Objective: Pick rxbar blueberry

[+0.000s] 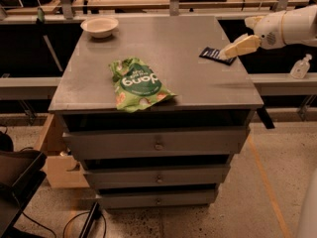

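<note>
The rxbar blueberry [212, 54] is a small flat dark navy wrapper lying near the right edge of the grey cabinet top [168, 78]. My gripper [229, 52] comes in from the right on a white arm, its yellowish fingers pointing left and down. The tips are right over the bar's right end, covering part of it. A large green snack bag [136, 83] lies near the front middle of the top, well left of the gripper.
A white bowl [99, 26] sits at the back left corner. The cabinet has drawers [158, 145] below. A clear bottle [300, 67] stands on the ledge at right. A cardboard box [57, 162] is on the floor at left.
</note>
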Action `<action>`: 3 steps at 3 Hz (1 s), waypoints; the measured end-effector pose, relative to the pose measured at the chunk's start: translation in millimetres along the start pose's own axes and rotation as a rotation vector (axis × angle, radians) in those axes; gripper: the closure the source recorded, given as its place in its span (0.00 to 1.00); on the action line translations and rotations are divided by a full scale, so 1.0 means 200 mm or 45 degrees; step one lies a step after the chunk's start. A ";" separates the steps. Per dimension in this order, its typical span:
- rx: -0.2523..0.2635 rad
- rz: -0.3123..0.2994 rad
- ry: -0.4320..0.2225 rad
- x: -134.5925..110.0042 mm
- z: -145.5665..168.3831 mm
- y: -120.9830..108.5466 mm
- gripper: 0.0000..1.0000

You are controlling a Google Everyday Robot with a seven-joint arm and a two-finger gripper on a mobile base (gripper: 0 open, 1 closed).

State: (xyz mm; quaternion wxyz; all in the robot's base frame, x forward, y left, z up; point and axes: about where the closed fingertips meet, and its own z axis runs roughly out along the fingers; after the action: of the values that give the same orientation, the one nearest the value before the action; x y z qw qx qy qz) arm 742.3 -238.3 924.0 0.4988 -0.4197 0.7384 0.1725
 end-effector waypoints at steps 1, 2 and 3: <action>-0.001 -0.042 -0.020 0.07 0.18 -0.08 0.00; -0.008 -0.047 -0.055 0.13 0.31 -0.16 0.00; -0.012 -0.035 -0.055 0.19 0.38 -0.21 0.00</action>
State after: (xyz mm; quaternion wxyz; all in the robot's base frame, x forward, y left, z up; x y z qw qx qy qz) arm 814.4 -228.1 863.9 0.5151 -0.4284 0.7207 0.1782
